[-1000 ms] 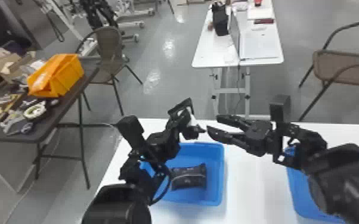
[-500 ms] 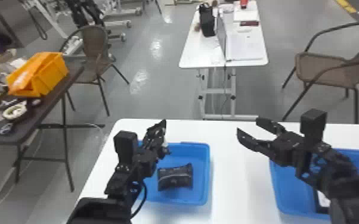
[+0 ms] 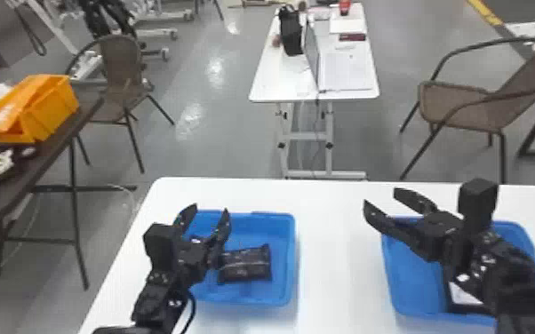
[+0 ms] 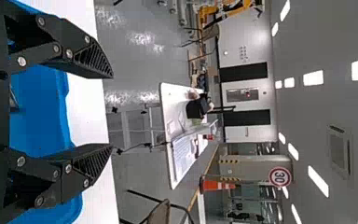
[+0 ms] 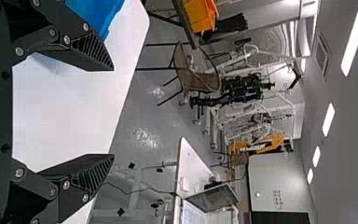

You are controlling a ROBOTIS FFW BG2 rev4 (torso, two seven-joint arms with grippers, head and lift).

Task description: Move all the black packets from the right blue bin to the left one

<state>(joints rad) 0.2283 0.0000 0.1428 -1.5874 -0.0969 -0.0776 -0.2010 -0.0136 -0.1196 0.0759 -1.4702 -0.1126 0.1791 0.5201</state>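
My left gripper (image 3: 211,213) stands open over the left part of the left blue bin (image 3: 289,266), in which a black packet (image 3: 246,264) lies. Something dark with a light spot sits behind the fingers in that bin. The left wrist view has the left gripper (image 4: 112,112) with nothing between its fingers and the blue bin (image 4: 42,112) beyond. My right gripper (image 3: 380,202) is open above the left back edge of the right blue bin (image 3: 413,280). A black packet with a white patch (image 3: 462,296) lies there, partly behind the right arm. Its wrist view shows the right gripper (image 5: 113,112) holding nothing.
Both bins stand on a white table (image 3: 337,248) with a strip of tabletop between them. Beyond it are a second white table (image 3: 271,84) with a laptop, and chairs. At the left, a dark table (image 3: 53,151) carries an orange bin (image 3: 51,109).
The grippers were close together and have moved apart, the left one back over its bin and the right one toward the right bin. The left fingers now show spread, and the head view has shifted.
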